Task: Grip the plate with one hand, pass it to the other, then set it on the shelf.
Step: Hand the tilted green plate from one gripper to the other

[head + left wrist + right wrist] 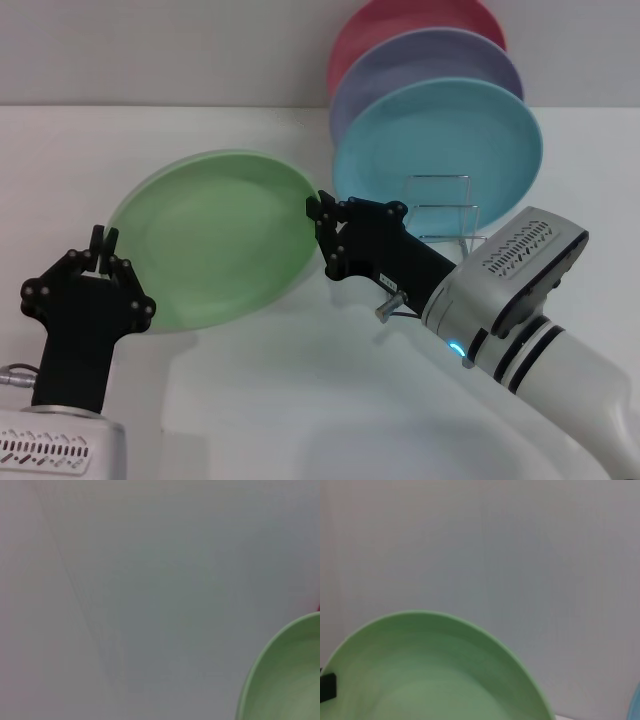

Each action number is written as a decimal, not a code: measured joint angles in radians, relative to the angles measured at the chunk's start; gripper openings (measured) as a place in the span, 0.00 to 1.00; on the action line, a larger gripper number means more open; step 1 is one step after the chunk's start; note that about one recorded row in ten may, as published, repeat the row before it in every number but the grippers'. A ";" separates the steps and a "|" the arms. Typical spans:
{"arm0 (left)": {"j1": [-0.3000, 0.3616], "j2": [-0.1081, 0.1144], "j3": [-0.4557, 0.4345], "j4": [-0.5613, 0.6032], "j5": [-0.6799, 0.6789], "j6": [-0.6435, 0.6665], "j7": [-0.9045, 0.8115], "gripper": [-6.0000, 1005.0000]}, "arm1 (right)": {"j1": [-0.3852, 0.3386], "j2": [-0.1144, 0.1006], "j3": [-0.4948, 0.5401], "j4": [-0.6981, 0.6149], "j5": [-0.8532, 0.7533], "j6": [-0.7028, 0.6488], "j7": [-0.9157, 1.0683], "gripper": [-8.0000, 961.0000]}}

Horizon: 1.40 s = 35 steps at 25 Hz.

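Nearest the head camera, the left gripper (102, 243), black and multi-jointed on a silver-grey arm, pinches the left rim of the round, matte light green plate (215, 238), which is held tilted above the white table (260, 400). At the plate's right rim, the black right gripper (322, 215) on a bulky white-silver arm has its fingers at the edge; they clamp it. Behind stands the thin chrome wire rack (440, 210) with turquoise (440, 140), lavender (420, 65) and pink (400, 25) plates. No writing is legible.
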 joint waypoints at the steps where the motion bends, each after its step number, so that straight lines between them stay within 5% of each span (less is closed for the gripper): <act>1: 0.000 0.000 0.000 0.000 0.000 -0.001 0.000 0.04 | 0.000 0.000 0.000 0.000 0.000 0.000 0.000 0.07; 35: -0.025 0.000 -0.013 0.002 -0.003 -0.036 0.000 0.12 | -0.001 0.000 -0.005 0.002 0.000 0.002 0.002 0.07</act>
